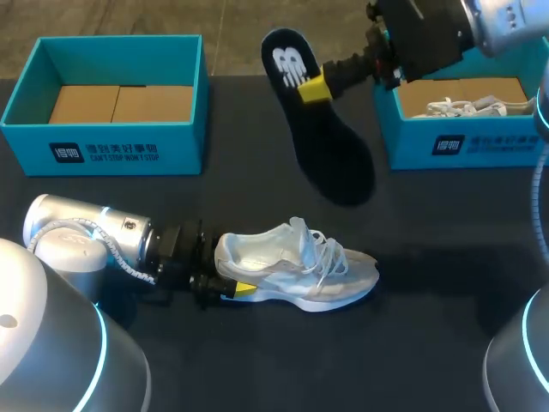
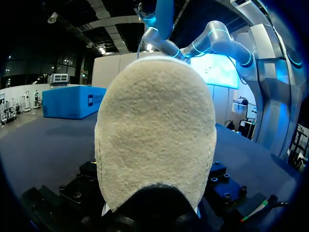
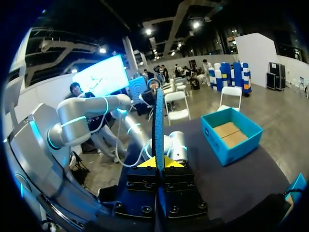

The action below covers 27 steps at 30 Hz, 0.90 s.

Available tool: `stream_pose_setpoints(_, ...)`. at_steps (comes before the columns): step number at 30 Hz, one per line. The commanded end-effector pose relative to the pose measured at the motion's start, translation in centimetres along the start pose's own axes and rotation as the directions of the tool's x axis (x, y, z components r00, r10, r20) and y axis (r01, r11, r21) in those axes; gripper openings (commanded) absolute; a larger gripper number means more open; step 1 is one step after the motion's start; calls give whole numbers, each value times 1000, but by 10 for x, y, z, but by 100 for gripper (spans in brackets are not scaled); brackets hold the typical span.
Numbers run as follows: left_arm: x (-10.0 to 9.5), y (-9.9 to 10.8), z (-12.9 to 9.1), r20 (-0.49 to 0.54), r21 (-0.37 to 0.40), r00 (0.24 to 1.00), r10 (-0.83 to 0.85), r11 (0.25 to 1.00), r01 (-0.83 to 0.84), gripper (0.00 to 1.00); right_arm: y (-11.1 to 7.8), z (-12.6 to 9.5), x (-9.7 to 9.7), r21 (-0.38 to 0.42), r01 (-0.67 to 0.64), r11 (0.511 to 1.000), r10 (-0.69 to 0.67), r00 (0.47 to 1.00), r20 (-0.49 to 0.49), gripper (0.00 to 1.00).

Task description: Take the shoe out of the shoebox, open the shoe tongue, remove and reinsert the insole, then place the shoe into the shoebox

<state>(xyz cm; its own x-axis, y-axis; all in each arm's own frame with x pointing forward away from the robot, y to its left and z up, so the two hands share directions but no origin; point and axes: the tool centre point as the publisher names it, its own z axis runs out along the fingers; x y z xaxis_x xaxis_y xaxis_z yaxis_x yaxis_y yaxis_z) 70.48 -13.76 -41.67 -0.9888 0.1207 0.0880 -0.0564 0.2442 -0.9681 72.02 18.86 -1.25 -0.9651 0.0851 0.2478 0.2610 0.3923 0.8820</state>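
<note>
At the far left of the dark tabletop (image 1: 429, 343), a teal left shoebox (image 1: 103, 153) stands open with only a cardboard insert (image 1: 120, 103) inside, well beyond the left gripper (image 1: 225, 280). That gripper lies low on the surface and looks clamped on the heel of a white mesh sneaker (image 1: 296, 270). One yellow tip shows pressed to the heel's near side and the other is hidden behind it. From the left wrist, the sneaker's fuzzy heel (image 2: 154, 135) fills the space ahead of the fingers. The sneaker rests on its sole, toe pointing away from the gripper, laces loose and mouth open.

Farther right, raised above the table, the right gripper (image 1: 313, 88) is closed on a black insole (image 1: 322, 142). It pinches the insole near the heel end, so the toe end hangs down past the fingers. The right wrist view shows the insole (image 3: 158, 121) edge-on between the two yellow tips. Beside that arm, the right shoebox (image 1: 467, 146) holds a second white shoe (image 1: 467, 107).

By the look of it, the insole is out and reinsertion comes next. The right arm would need to lower the insole toe-first into the sneaker's mouth while the left steadies the heel. The matte tabletop gives a flat bed, and both boxes stand well apart from the sneaker, leaving working space around it.
</note>
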Motion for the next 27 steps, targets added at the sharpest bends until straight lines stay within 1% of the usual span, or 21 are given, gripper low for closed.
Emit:
stream_pose_setpoints(1, -1, 3, 0, 0, -2, 1000, -1, 1000, 1, 0, -3, -24, 21, -112, -8, 994, 15, 998, 59, 0)
stream_pose_setpoints(2, -1, 3, 0, 0, -2, 1000, -1, 1000, 1, 0, -3, -29, 26, -121, -7, 993, 14, 998, 62, 0)
stream_pose_setpoints(4, -1, 3, 0, 0, -2, 1000, -1, 1000, 1, 0, -3, -38, 34, -180, -31, 983, 44, 996, 73, 0)
stream_pose_setpoints(5, -1, 3, 0, 0, -2, 1000, -1, 1000, 1, 0, -2, -41, 39, -178, -30, 984, 43, 996, 72, 0)
stream_pose_setpoints(6, -1, 3, 0, 0, -2, 1000, -1, 1000, 1, 0, -1, -42, 44, -208, -27, 978, 38, 998, 51, 0)
stream_pose_setpoints(7, -1, 3, 0, 0, -2, 1000, -1, 1000, 1, 0, 1, -43, 48, -221, -20, 975, 29, 999, 36, 0)
stream_pose_setpoints(8, -1, 3, 0, 0, -2, 1000, -1, 1000, 1, 0, 2, -44, 52, -215, -21, 976, 30, 999, 39, 0)
stream_pose_setpoints(10, -1, 3, 0, 0, -2, 1000, -1, 1000, 1, 0, 4, -47, 60, -240, -17, 971, 24, 999, 24, 0)
stream_pose_setpoints(15, -1, 3, 0, 0, -2, 1000, -1, 1000, 1, 0, 5, -48, 72, -248, -24, 969, 28, 1000, 11, 0)
stream_pose_setpoints(16, -1, 3, 0, 0, -2, 1000, -1, 1000, 1, 0, 4, -48, 74, -253, -28, 967, 29, 1000, 1, 0)
stream_pose_setpoints(17, -1, 3, 0, 0, -2, 1000, -1, 1000, 1, 0, 1, -47, 76, -247, -62, 967, 55, 998, -34, 0)
stream_pose_setpoints(18, -1, 3, 0, 0, -2, 1000, -1, 1000, 1, 0, -4, -46, 76, -197, -109, 974, 104, 994, -31, 0)
stream_pose_setpoints(27, -1, 3, 0, 0, -2, 1000, -1, 1000, 1, 0, -4, -46, 76, -197, -109, 974, 104, 994, -31, 0)
